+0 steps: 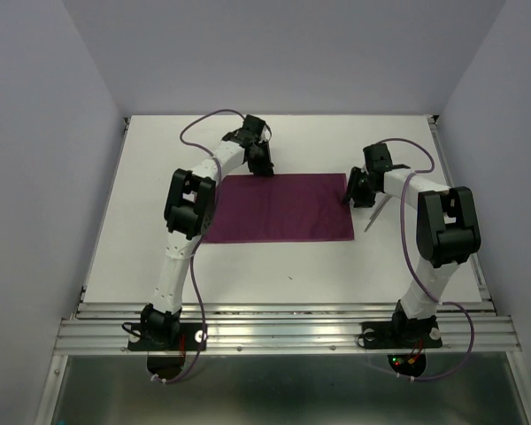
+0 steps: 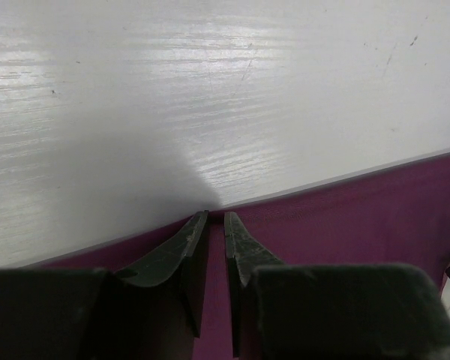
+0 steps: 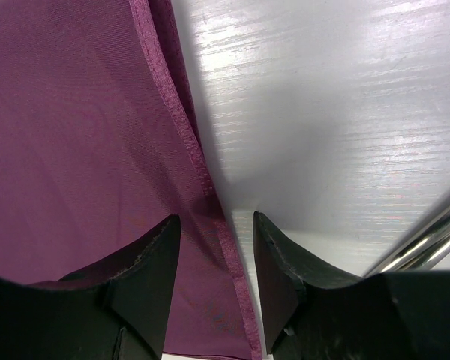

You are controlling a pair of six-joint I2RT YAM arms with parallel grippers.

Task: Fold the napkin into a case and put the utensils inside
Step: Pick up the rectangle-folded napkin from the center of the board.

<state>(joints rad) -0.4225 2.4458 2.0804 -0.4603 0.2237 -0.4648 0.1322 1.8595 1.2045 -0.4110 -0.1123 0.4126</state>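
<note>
The plum-purple napkin [image 1: 279, 208] lies flat on the white table as a wide rectangle, folded double. My left gripper [image 1: 262, 166] is at its far edge; in the left wrist view [image 2: 216, 217] the fingers are drawn close together with a thin strip of napkin [image 2: 345, 217] between them. My right gripper [image 1: 350, 195] is open, its fingers astride the napkin's hemmed right edge [image 3: 187, 142]. The silver utensils [image 1: 372, 217] lie just right of the napkin, under my right arm. Two shiny handles [image 3: 427, 240] show at the right wrist view's lower right.
Bare white table [image 1: 274, 266] lies in front of the napkin. Lavender walls close in the left, right and back. A metal rail [image 1: 283, 323] runs along the near edge by the arm bases.
</note>
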